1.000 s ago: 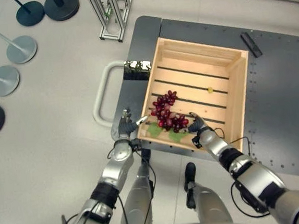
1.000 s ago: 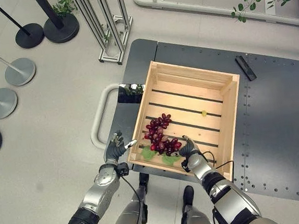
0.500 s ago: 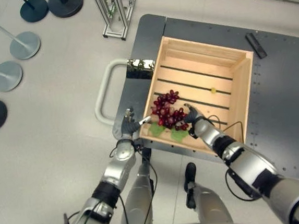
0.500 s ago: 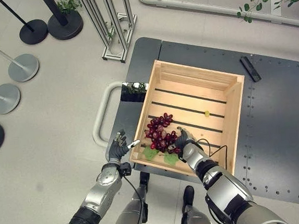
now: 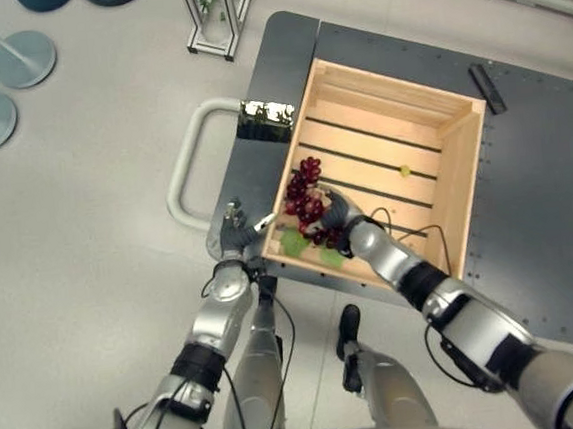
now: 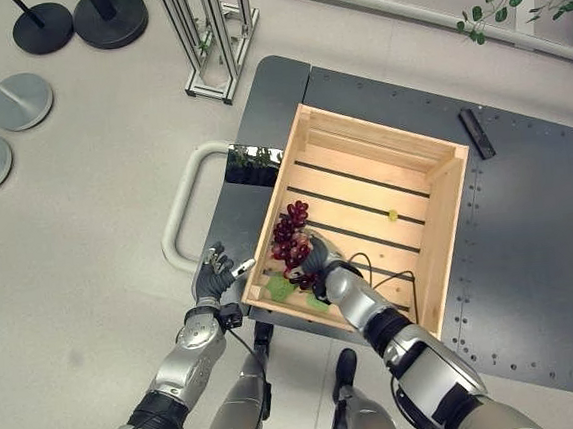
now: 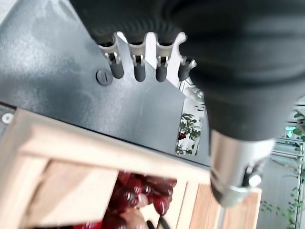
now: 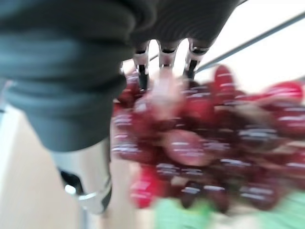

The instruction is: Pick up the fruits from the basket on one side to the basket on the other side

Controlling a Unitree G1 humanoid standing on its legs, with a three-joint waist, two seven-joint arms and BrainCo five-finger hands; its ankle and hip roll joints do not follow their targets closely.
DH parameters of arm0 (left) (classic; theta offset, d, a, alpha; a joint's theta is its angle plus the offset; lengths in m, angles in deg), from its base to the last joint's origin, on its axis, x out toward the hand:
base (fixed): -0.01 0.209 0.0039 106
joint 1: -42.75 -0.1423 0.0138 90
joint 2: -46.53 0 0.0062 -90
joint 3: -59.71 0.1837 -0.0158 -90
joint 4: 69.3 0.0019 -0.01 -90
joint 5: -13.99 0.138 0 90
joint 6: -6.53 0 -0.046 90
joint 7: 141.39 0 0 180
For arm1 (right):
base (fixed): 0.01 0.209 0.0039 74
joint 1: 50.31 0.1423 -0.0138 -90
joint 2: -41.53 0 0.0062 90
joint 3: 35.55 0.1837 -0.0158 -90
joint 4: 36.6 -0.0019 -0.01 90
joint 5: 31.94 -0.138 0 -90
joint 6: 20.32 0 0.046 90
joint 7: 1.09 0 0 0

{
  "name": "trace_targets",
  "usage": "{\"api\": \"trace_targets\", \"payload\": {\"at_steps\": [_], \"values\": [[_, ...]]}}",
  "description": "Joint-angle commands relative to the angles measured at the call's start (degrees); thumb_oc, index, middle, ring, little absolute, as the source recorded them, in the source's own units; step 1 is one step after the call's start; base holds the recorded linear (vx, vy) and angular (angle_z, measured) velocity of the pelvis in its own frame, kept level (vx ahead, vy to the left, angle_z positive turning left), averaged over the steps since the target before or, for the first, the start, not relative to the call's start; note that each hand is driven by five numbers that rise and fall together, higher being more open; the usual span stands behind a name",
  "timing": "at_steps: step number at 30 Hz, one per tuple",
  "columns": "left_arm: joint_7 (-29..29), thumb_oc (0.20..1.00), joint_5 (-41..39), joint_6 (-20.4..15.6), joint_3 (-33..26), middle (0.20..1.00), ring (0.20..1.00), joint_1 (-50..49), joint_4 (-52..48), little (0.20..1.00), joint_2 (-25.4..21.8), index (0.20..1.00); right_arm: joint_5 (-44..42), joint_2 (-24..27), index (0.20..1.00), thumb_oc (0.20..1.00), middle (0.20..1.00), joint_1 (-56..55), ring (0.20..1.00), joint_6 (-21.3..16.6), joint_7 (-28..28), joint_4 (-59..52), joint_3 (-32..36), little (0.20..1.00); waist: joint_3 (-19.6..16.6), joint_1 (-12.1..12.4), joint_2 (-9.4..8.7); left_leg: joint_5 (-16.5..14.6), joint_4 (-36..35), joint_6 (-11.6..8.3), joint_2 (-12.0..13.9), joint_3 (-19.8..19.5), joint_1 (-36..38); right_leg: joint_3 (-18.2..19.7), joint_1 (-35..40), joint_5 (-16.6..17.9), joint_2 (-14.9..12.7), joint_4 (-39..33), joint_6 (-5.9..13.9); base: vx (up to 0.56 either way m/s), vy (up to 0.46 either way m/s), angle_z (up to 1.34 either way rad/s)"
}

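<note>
A bunch of red grapes (image 5: 303,195) with green leaves (image 5: 294,242) lies in the near left corner of the wooden crate (image 5: 464,174), against its left wall. My right hand (image 5: 338,216) is in the crate on the bunch's right side. In the right wrist view its fingers (image 8: 162,58) are open at the grapes (image 8: 200,138). My left hand (image 5: 237,241) hovers open outside the crate's near left corner, over the dark cart deck (image 7: 57,90), holding nothing. One small pale green fruit (image 5: 403,171) rests on the slats farther in.
The crate stands on a dark grey wheeled platform (image 5: 556,201) with a white push handle (image 5: 184,163) on its left. A black bar (image 5: 486,88) lies on the deck behind the crate. An aluminium frame (image 5: 214,15) and round stand bases (image 5: 22,59) are on the floor.
My right hand has moved left along the crate's near side onto the grapes, its fingers still open. The bunch has shifted toward the left wall. The left hand has stayed put; the camera has shifted.
</note>
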Motion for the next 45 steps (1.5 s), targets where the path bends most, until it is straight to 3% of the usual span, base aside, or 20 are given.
{"api": "trace_targets", "payload": {"at_steps": [1, 6, 8, 15, 17, 18, 20, 25, 26, 27, 45], "values": [[-0.60, 1.000, -2.05, -2.64, 0.60, 1.000, 1.000, 1.43, -3.56, 1.000, 0.42, 1.000, 0.00, -0.75, 1.000, 1.000, 1.000, 1.56, 1.000, -1.67, -0.54, 0.51, 0.21, 1.000, -1.55, 0.59, -3.71, -8.77, 4.11, -0.53, 0.58, 3.37, 0.92, 1.10, -4.24, 3.42, -7.33, 1.50, 4.32, 0.00, 0.000, 0.00], [-1.28, 1.000, -1.68, -1.67, -1.92, 1.000, 1.000, 0.60, -5.70, 1.000, -1.30, 1.000, -2.11, 3.48, 1.000, 1.000, 1.000, 3.38, 1.000, 0.00, 0.49, -9.15, 1.68, 1.000, -1.56, 0.32, -5.14, -8.79, 3.91, -0.67, 0.99, 3.88, 1.31, 1.47, -4.49, 3.36, -6.72, 1.42, 4.19, 0.00, -0.003, -0.01], [-1.34, 1.000, -1.64, -1.68, -2.12, 1.000, 1.000, 1.62, -5.47, 1.000, -0.58, 1.000, 0.44, 4.04, 1.000, 1.000, 1.000, -0.29, 1.000, -0.13, 0.24, -6.25, 2.47, 1.000, -1.24, -0.41, -5.64, -8.68, 3.91, -0.70, 1.19, 3.78, 1.21, 1.31, -4.50, 3.33, -6.73, 1.51, 4.16, 0.00, -0.012, -0.04], [-0.36, 1.000, -2.39, -2.66, -0.66, 1.000, 1.000, 1.33, -6.25, 1.000, -0.78, 1.000, -0.93, 6.58, 1.000, 1.000, 1.000, 5.18, 1.000, 0.12, -0.83, 5.84, 3.61, 1.000, -1.06, 1.33, -5.30, -8.72, 4.00, -0.65, 0.88, 2.95, 0.69, 0.50, -4.24, 3.55, -6.91, 1.34, 4.32, -0.01, -0.004, 0.04], [-0.24, 1.000, -2.79, -2.90, -0.08, 1.000, 1.000, 1.64, -6.60, 1.000, -1.25, 1.000, -1.63, 6.10, 1.000, 1.000, 1.000, 8.26, 1.000, 0.33, -0.90, 11.83, 2.98, 1.000, -0.89, 2.15, -5.46, -8.61, 3.96, -0.66, 0.87, 2.73, 0.54, 0.30, -4.19, 3.70, -6.94, 1.35, 4.32, -0.01, -0.008, 0.08], [-0.22, 1.000, -3.92, -3.15, 1.60, 1.000, 1.000, 0.71, -7.01, 1.000, -1.53, 1.000, -3.17, 1.42, 1.000, 1.000, 1.000, 13.73, 1.000, 1.19, -2.51, 19.75, 2.07, 1.000, -0.96, 4.12, -4.73, -8.55, 4.04, -0.53, 0.56, 2.12, 0.29, -0.05, -3.96, 3.78, -6.86, 1.37, 4.30, 0.00, -0.008, 0.04], [-0.27, 1.000, -4.12, -3.11, 1.84, 1.000, 1.000, 2.33, -6.66, 1.000, -1.54, 1.000, -2.68, 0.71, 1.000, 1.000, 1.000, 14.06, 1.000, 3.00, -2.36, 20.48, 2.79, 1.000, -0.69, 3.88, -4.88, -8.52, 4.03, -0.55, 0.58, 2.13, 0.28, 0.02, -4.08, 3.76, -6.88, 1.51, 4.37, -0.01, 0.015, 0.02], [-0.23, 1.000, -3.83, -2.79, 1.05, 1.000, 1.000, 2.51, -7.82, 1.000, -2.14, 1.000, -4.18, 4.22, 1.000, 1.000, 1.000, 11.71, 1.000, 1.43, -1.85, 23.23, 4.91, 1.000, -0.50, 4.25, -5.14, -8.49, 3.99, -0.40, 0.39, 1.45, 0.03, -0.42, -4.01, 3.72, -7.07, 1.88, 4.48, -0.01, 0.004, 0.06], [0.18, 1.000, -3.87, -2.66, 2.14, 1.000, 1.000, 1.89, -8.00, 1.000, -1.85, 1.000, -5.94, 0.95, 1.000, 1.000, 1.000, 13.94, 1.000, 1.01, -1.83, 26.46, 5.56, 1.000, -0.46, 5.35, -4.51, -8.60, 4.13, -0.26, 0.19, 1.01, 0.01, -0.77, -3.72, 3.70, -7.26, 1.89, 4.47, 0.01, -0.014, 0.06], [0.56, 1.000, -4.67, -2.91, 2.50, 1.000, 1.000, 1.59, -7.76, 1.000, -1.77, 1.000, -7.09, 1.16, 1.000, 1.000, 1.000, 13.91, 1.000, 1.41, -3.29, 26.61, 6.13, 1.000, -0.66, 5.86, -4.25, -8.55, 4.01, -0.11, 0.06, 0.85, -0.01, -0.92, -3.73, 3.82, -7.28, 1.83, 4.55, 0.00, 0.003, 0.09], [-0.25, 1.000, -4.34, -2.01, 0.38, 1.000, 1.000, 0.56, -7.67, 1.000, -1.04, 1.000, -7.34, 2.14, 1.000, 1.000, 1.000, 6.18, 1.000, 0.24, -4.61, 19.93, 7.42, 1.000, -0.61, 3.64, -4.32, -8.72, 4.30, 0.07, 0.24, 1.51, 0.43, 0.17, -4.41, 3.11, -7.03, 2.57, 3.99, -0.01, 0.006, 0.02]]}}
